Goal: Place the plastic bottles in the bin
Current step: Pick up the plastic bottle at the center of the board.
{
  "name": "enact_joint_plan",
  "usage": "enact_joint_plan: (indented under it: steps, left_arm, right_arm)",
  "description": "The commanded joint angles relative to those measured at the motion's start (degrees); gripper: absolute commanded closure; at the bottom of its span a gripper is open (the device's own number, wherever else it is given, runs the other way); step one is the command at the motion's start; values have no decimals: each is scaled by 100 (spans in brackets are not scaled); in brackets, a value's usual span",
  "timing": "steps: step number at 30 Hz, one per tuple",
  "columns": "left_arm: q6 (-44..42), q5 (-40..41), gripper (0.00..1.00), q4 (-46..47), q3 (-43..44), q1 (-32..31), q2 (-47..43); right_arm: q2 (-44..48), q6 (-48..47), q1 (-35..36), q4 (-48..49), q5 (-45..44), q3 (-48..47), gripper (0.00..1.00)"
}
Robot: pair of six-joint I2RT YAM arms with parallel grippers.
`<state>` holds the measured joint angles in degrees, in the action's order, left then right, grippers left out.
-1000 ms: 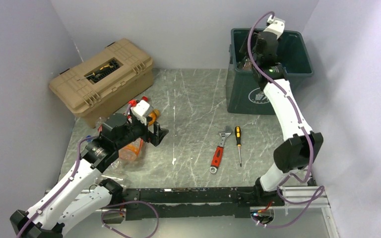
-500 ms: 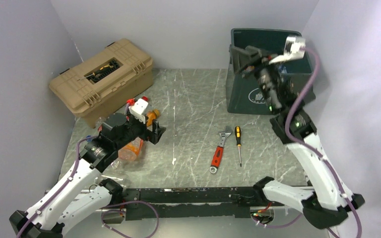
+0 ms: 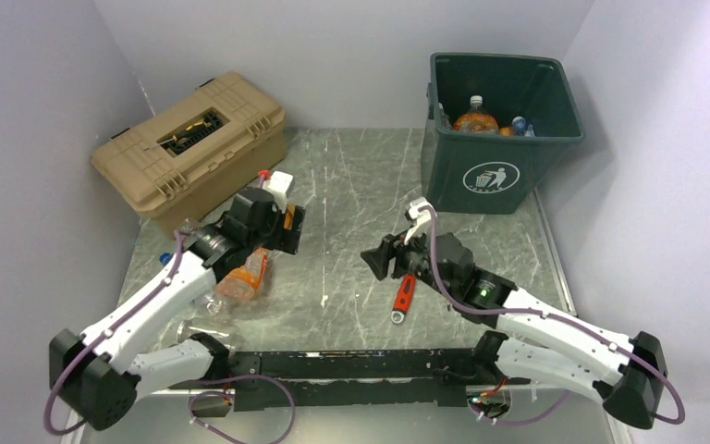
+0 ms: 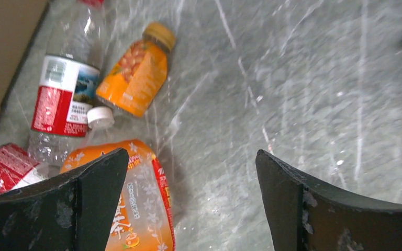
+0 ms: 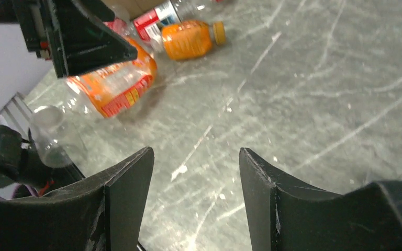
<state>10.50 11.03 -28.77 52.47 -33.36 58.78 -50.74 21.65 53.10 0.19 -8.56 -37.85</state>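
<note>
Both grippers are empty. My left gripper (image 4: 188, 209) hangs with its jaws spread wide over the cluster of plastic bottles (image 3: 240, 277) at the left of the grey marbled table (image 3: 351, 185), in front of the tan plastic toolbox (image 3: 189, 148). My right gripper (image 5: 196, 198) sits well above bare table near the centre, jaws parted around nothing. It is aimed at that cluster but well apart from it, with the red-handled wrench (image 3: 403, 294) just beside it. The left arm is plainly the nearer. The closest candidate is the crushed clear bottle with an orange label and white cap (image 4: 136, 209). In the left wrist view it lies at lower left, partly under the finger on that side and off-centre in the gap. Its long axis runs nearly up the frame, leaning left, with the cap toward upper left. The jaw line runs across the frame and so crosses that axis. I judge that the coming move needs a shift toward frame left before descent and little wrist turn; otherwise the finger may land on the bottle. Beyond it, the small orange bottle with a gold cap (image 4: 133, 78) lies diagonally, cap to upper right. The clear bottle with a red-and-white label (image 4: 63, 99) lies just beside that one. The tall dark green square bin (image 3: 504, 176) stands at upper right of the overhead view, well apart from the cluster, with an orange bottle (image 3: 474, 118) visible inside.
</note>
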Motion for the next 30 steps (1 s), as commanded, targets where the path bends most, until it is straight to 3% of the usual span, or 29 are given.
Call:
enact_joint_plan:
  steps: [1,6,10,17,21,30]
  left_arm:
    - [123,349,4,-591,337,39,536]
    - [-235,113,5,-786,666,241,1181]
    - [-492,-1,1,-1556,1763,252,2315]
    - [-973,-104,1,-1641,2671,680,3643]
    - [-1173,-457,0,-1685,2984,1081,4091]
    - [-1609,-604,0,-1512,3230,1265,4668]
  right_arm:
    - [685,376,34,506,-302,545,36]
    - [1020,599,42,613,-215,1163,36]
    - [930,827,51,947,-92,1628,36]
    - [1199,839,86,710,-21,1717,37]
    - [1710,748,89,332,-142,1772,37]
    - [2316,818,95,8,-165,1983,37]
